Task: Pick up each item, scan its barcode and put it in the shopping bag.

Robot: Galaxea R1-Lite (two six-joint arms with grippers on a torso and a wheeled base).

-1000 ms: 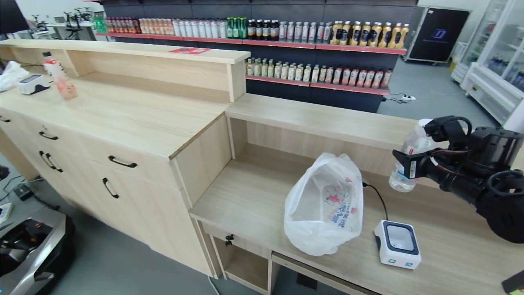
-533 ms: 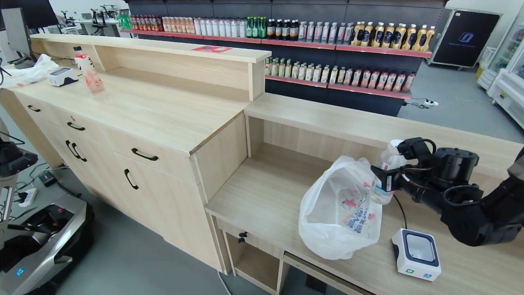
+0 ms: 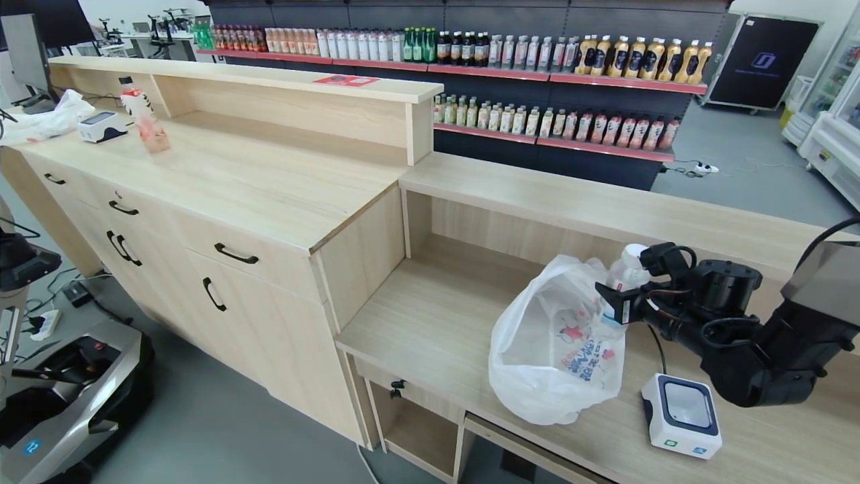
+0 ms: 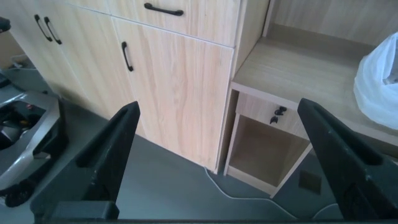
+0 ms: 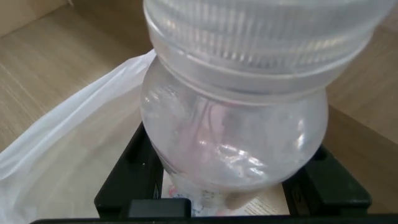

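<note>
My right gripper (image 3: pixel 628 284) is shut on a clear plastic water bottle (image 3: pixel 619 290) with a white cap. It holds the bottle roughly upright just over the right rim of the white shopping bag (image 3: pixel 554 343), which stands open on the low counter. The right wrist view looks along the bottle (image 5: pixel 236 124) past the gripper's dark fingers (image 5: pixel 127 186) to the bag's mouth (image 5: pixel 68 143). A white barcode scanner (image 3: pixel 680 415) sits on the counter to the right of the bag. My left gripper (image 4: pixel 217 155) hangs open and empty over the floor in front of the cabinets.
A raised ledge (image 3: pixel 605 208) runs close behind the bag. On the taller counter at the far left stand a red-and-white bottle (image 3: pixel 143 124), a second scanner (image 3: pixel 101 126) and another bag (image 3: pixel 47 121). Drink shelves (image 3: pixel 537 74) line the back.
The head camera has shifted. My right gripper has carried the bottle leftward and down, from right of the bag to its right rim.
</note>
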